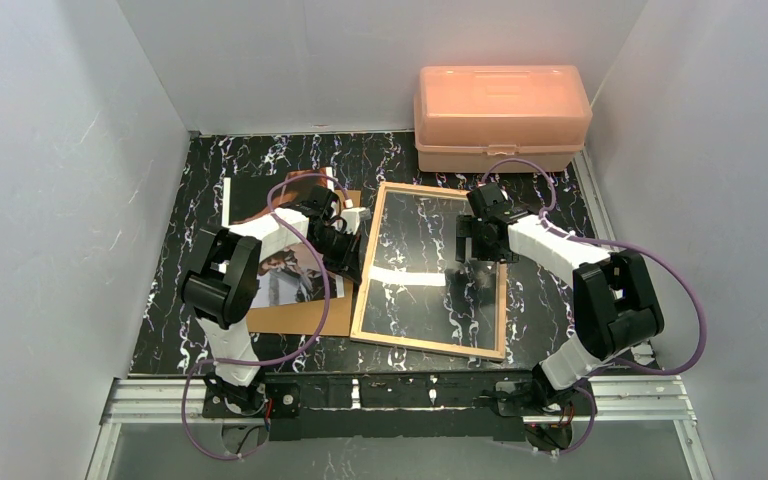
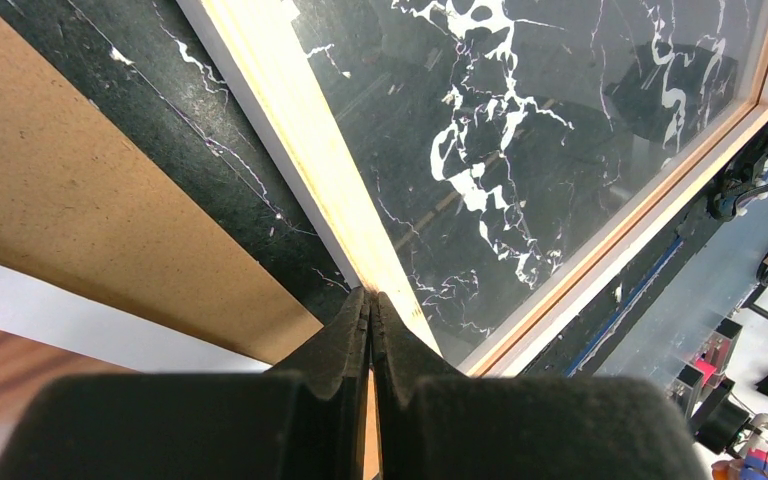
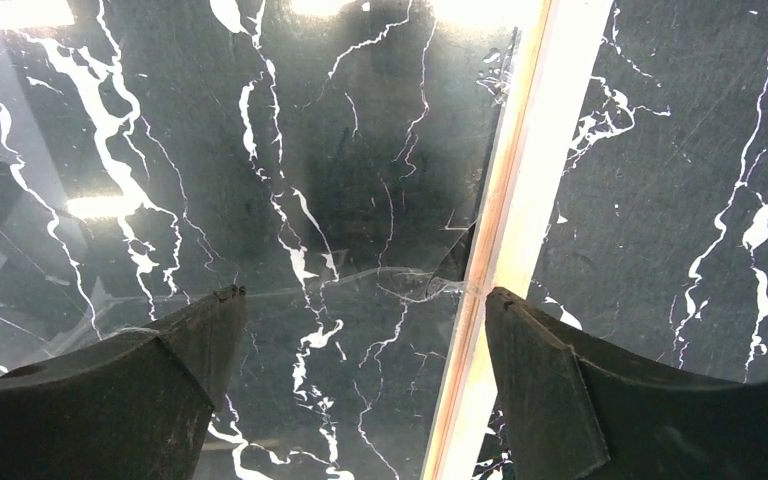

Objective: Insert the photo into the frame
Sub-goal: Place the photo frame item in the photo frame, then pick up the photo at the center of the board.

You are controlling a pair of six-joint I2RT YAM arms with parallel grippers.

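The frame (image 1: 425, 346) shows pale smooth wood around a glossy clear pane (image 1: 410, 235) on a black marbled table (image 1: 535, 310).

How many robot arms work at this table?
2. The white-and-black left arm reaches over the brown board to the left edge of the light-wood picture frame; the right arm hangs over its right side.

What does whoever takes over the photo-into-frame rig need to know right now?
Left gripper: shut, empty, tips at the left rail of the thin-bordered rectangular light-wood frame.
Right gripper: open, holding nothing, above the frame's right rail.
The frame lies wood side up between the arms, with the clear pane in it.
The dark glossy rectangular photo lies on the plain brown backing board, under the left arm.
Done: nothing inserted.
To do: pick up the photo and lay it in the frame.
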